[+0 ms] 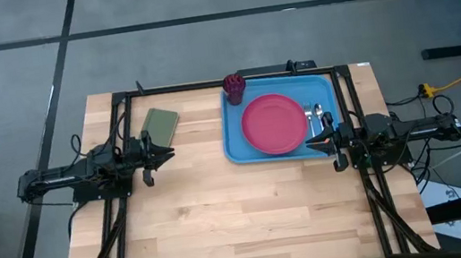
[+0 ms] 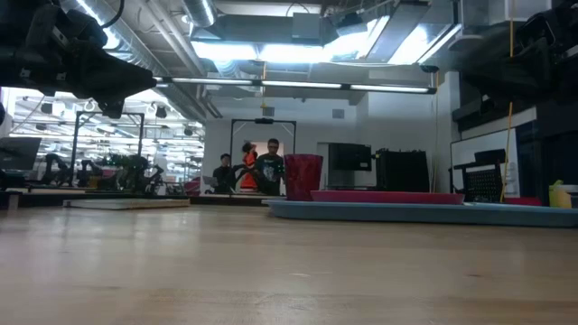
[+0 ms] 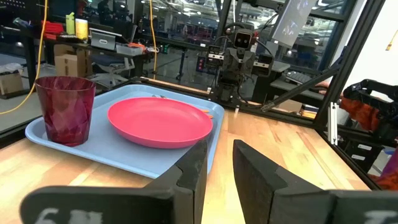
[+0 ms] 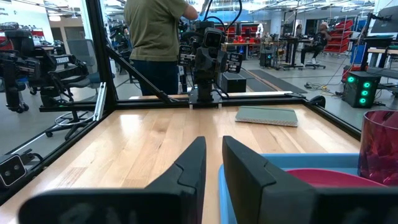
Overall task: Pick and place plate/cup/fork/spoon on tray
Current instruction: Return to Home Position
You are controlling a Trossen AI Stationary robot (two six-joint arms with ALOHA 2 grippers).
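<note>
The light-blue tray (image 1: 234, 143) lies on the table's far right part. The pink-red plate (image 1: 273, 124) rests flat in its middle. The red cup (image 1: 234, 84) stands upright at the tray's far left corner. Two small silver utensils, the fork and the spoon (image 1: 315, 118), lie side by side on the tray to the right of the plate; the fork is the one nearer the plate. My left gripper (image 1: 167, 151) hovers slightly open and empty left of the tray. My right gripper (image 1: 312, 145) hovers slightly open and empty over the tray's near right corner.
A small olive-green pad (image 1: 159, 124) lies on the table left of the tray, beyond my left gripper. Black frame rails (image 1: 206, 84) run along the table's far edge and sides. Bare wood (image 1: 225, 220) fills the near half. People stand in the room beyond (image 4: 155, 37).
</note>
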